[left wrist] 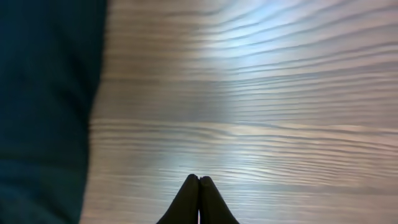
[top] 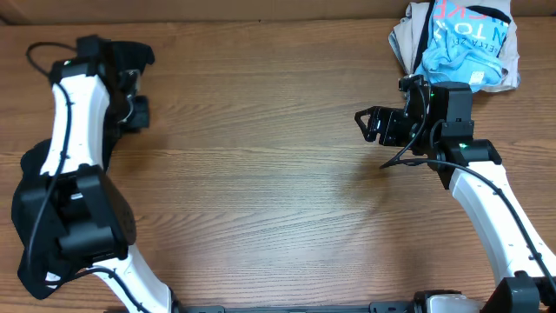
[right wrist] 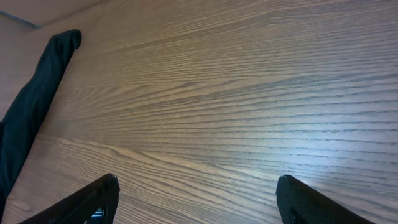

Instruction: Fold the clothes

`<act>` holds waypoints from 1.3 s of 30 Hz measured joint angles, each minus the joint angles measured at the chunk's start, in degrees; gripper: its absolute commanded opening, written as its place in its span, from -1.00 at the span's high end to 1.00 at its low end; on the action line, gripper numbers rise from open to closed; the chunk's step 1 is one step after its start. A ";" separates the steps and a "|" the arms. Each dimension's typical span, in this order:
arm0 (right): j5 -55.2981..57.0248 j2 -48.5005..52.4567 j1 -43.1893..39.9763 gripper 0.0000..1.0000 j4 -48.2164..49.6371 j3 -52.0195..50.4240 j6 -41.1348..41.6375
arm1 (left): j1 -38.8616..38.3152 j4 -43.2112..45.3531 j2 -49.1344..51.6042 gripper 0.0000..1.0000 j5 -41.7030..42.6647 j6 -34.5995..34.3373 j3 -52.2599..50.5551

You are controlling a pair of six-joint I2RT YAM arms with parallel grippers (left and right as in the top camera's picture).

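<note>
L hand (left wrist: pixel 199 180): pinched shut, nothing held, over bare surface (top: pixel 261 174) near its left edge. R hand (right wrist: pixel 198 193): spread wide, empty, over surface's right part. Clothes (top: pixel 24 250): stretched along surface's left edge, partly hidden by L arm (top: pixel 74 113). Folding judged not begun; spreading flat and all folds left.

A wooden table (top: pixel 261 156) is carrying cloth at two of its sides.
The black garment (top: pixel 33 165) is lying flat on the wood along the 9 o'clock side, stretching from about 10 o'clock down to about 8 o'clock, with an arm covering much of it. A bunched pile of printed garments (top: pixel 460 39), light blue over beige, is sitting at 2 o'clock against the far edge. The two are lying well apart, with wood grain showing between them.
</note>
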 measured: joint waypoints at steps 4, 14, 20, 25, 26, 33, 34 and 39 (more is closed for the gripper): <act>0.00 0.00 0.00 -0.69 -0.02 -0.02 0.00 | -4.52 -1.79 0.00 0.92 2.27 -0.13 1.86; 0.00 0.00 0.00 -0.71 -0.02 -0.02 0.00 | -16.00 -3.61 0.00 -0.09 3.43 -5.20 5.44; -0.92 0.00 0.00 -0.72 -0.02 -0.02 -0.02 | -12.31 -3.72 0.00 -0.79 -1.25 -10.29 6.82; -1.22 0.00 0.00 -0.72 0.00 0.00 0.02 | -2.82 -1.09 0.00 -0.77 -3.26 -10.67 6.86; -1.25 0.00 0.00 -0.72 -0.02 0.00 0.02 | -0.90 0.09 0.02 -0.77 -3.41 -10.03 6.86; -1.22 0.00 0.00 -0.72 -0.22 -0.02 0.00 | 8.57 5.62 1.92 -0.68 -4.37 -4.13 7.02; -1.25 0.00 -0.02 -0.72 -0.42 -0.02 -0.02 | 9.03 5.84 2.64 -0.65 -4.35 -3.63 7.04; -1.27 0.00 0.00 -0.72 -1.57 -0.02 0.00 | 9.79 5.73 7.82 -0.50 -4.37 -1.29 7.10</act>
